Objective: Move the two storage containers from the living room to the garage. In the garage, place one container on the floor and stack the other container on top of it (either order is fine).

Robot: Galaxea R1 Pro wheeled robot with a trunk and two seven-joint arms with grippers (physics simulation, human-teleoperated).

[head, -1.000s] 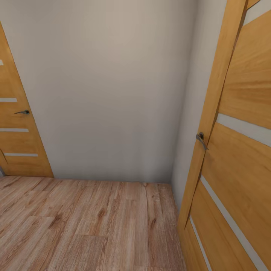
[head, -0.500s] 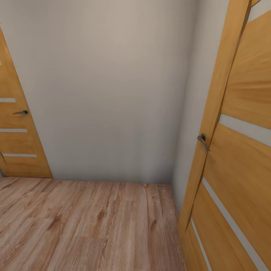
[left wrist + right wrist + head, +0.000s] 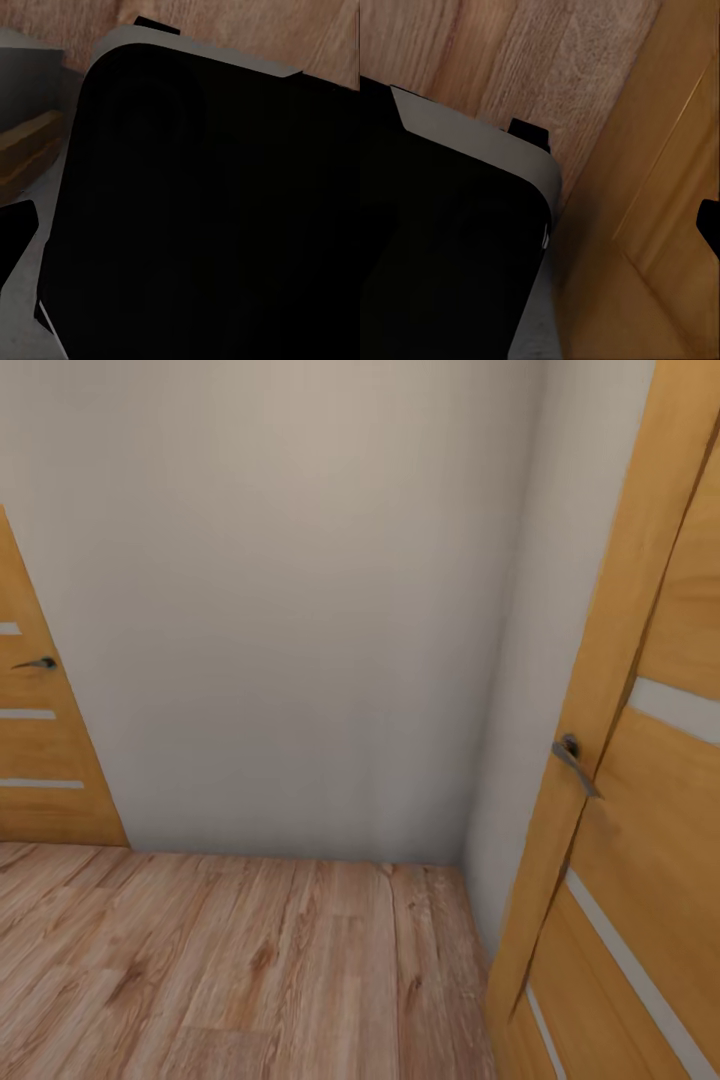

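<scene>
Containers weren't in sight; robot was in transit on light wood-plank flooring (image 3: 230, 960), facing a bare pale wall (image 3: 280, 610) in a corner. One orange-wood door (image 3: 640, 810) stood open close on the right w/ its handle (image 3: 576, 760) near; another door (image 3: 35, 740) sat far left. Wrist cams showed mostly the dark robot body (image 3: 210, 217) over planks, so can't tell if either gripper was apart or together. Judgement: turn clear of the open door's edge, keep base off the wall, go slow thru the doorway.

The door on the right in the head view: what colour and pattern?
Orange wood grain with pale horizontal stripes, and a dark metal handle. The door shows best in the head view.
</scene>
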